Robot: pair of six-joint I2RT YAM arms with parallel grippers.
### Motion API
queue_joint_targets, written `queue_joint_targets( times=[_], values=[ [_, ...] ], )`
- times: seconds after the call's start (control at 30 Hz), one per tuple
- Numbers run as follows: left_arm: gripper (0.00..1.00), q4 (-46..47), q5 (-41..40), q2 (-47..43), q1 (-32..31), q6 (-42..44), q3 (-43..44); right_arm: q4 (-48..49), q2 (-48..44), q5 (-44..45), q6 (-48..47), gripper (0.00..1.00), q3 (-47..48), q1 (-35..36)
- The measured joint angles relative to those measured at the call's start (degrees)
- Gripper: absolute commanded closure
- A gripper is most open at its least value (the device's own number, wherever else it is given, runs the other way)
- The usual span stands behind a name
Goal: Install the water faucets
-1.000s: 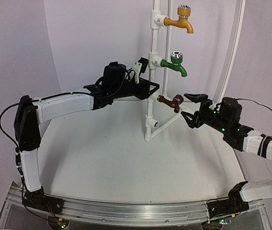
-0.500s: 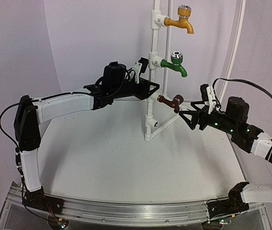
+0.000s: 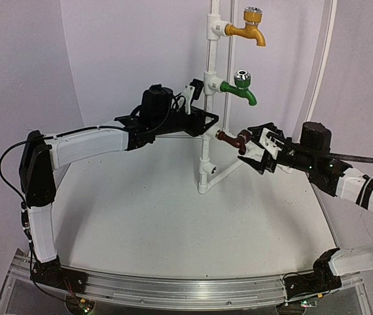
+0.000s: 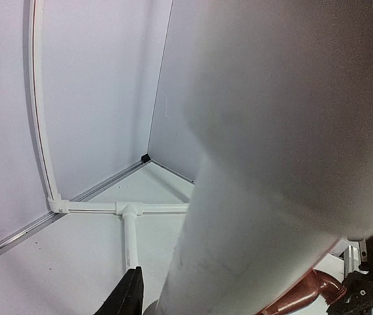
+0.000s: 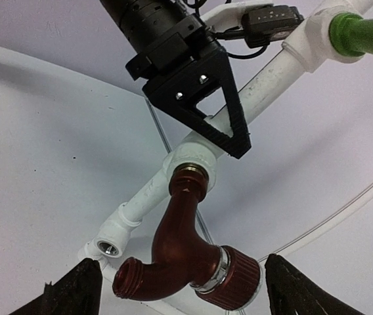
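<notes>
Right wrist view: your right gripper (image 5: 181, 264) stands open, fingers flanking the dark brown faucet (image 5: 180, 230), which sits in a socket on the right of the white pipe stand (image 5: 272, 71). It looks rigid, smooth and probably light; take its collared cap end. Left gripper (image 3: 203, 123) clamps the stand.

Top external: high behind arm bases (image 3: 48, 270), wide, facing back wall (image 3: 121, 46) | left wrist: jammed against white pipe stand (image 4: 252, 164), blurred | right wrist: close in front of dark brown faucet (image 5: 186, 256), looking across | all share that faucet
</notes>
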Motion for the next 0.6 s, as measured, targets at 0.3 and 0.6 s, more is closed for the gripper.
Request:
queue_joint_targets(
  times=[0.3, 0.6],
  values=[
    [1.00, 0.0, 0.0, 0.0, 0.0, 0.0, 0.0, 4.1, 4.6, 2.5, 1.1, 0.58, 0.5, 1.6],
    [1.00, -0.1, -0.6, 0.0, 0.1, -1.0, 0.2, 7.5, 5.5, 7.0, 26.3, 0.99, 0.9, 3.4]
  ],
)
